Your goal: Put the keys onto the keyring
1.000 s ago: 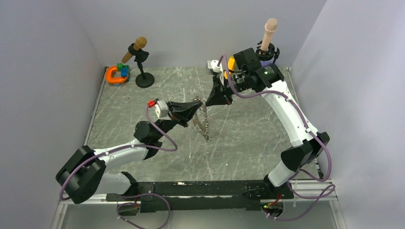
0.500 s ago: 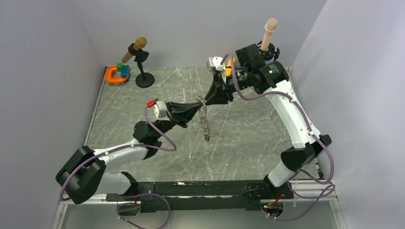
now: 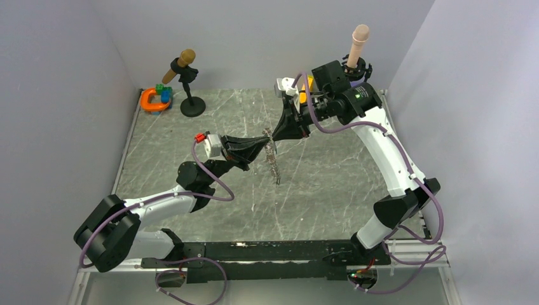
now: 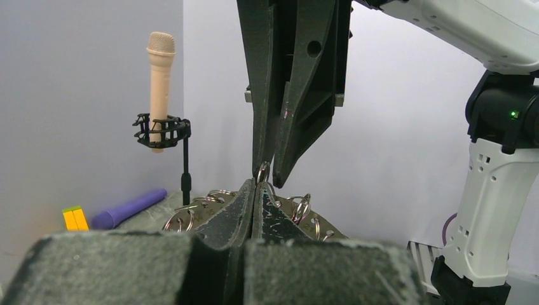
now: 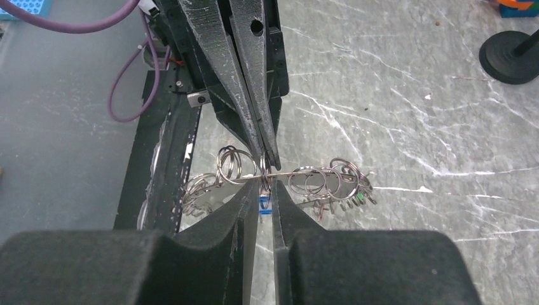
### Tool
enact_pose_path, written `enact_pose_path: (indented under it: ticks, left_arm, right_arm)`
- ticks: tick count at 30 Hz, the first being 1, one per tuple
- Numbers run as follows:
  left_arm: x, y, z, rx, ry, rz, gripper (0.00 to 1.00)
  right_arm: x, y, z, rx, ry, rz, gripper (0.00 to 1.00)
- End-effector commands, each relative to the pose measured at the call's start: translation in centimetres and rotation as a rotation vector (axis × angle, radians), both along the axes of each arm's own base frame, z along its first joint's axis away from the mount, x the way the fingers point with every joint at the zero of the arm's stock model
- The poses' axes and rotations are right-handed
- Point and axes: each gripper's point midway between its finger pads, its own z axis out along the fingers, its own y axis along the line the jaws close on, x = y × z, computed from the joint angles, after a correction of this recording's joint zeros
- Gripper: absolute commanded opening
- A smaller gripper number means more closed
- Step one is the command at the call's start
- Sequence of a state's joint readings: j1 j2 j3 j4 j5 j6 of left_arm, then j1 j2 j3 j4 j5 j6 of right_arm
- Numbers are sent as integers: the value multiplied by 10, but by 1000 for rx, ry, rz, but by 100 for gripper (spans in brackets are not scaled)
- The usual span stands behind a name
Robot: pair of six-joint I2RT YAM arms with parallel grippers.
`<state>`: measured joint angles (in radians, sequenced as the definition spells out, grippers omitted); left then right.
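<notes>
The left white-shelled arm (image 3: 159,203) and right white-shelled arm (image 3: 388,149) have bulky black joints and looping purple cables (image 3: 213,183). The left claw (image 3: 266,138) and right claw (image 3: 274,135) are matte black tapering wedges. A green light (image 4: 512,114) dots the right wrist.

Tbl (image 3: 330,190): grey marble-look slab, white veins, pale rails L & R. At 10 o'clk, far-L corner: orange C-shaped toy (image 3: 151,100) w/ green & blue blocks (image 3: 164,93) on it. Just beside, 11 o'clk: round black base (image 3: 192,106) of mic stand. At 1 o'clk, far-R: 2nd mic stand (image 4: 185,171), purple cylinder (image 4: 127,208) lying flat near it, yellow block (image 4: 75,218) just beside that.
</notes>
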<state>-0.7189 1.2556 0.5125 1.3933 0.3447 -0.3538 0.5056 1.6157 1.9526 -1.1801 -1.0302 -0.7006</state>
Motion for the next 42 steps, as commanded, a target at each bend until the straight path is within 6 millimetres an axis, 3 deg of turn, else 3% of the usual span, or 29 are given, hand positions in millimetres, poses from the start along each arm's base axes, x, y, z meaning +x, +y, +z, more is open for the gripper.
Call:
enact_pose_path:
  ticks: [1,6,12,13,18,22,31,37,42]
  left_arm:
    - [-16,12,38,-93,-103,-20,0]
    - [-17,11,37,-87,-101,-26,0]
    - [-17,9,34,-71,-89,-44,0]
    - [-16,9,33,-69,-82,-47,3]
    - [-17,14,26,-49,-49,-97,44]
    - [-17,23,17,20,-37,-113,53]
    - [-15,23,-18,521,-104,-94,58]
    - [-12,22,-11,591,-171,-88,58]
    - [-6,10,-8,605,-172,-150,48]
  right_arm:
    - [-6,1,8,27,-8,22,16]
    - [-7,2,11,39,-19,42,0]
    - [-11,1,11,35,-44,69,0]
    - [-12,0,12,36,-50,71,0]
    - [-11,-3,11,18,-75,69,0]
    - [-9,-8,6,-17,-109,62,0]
    - [5,-29,-12,-248,-210,19,0]
    - [-3,-27,-28,-352,-240,28,0]
    - [-6,-23,-26,-349,-236,29,0]
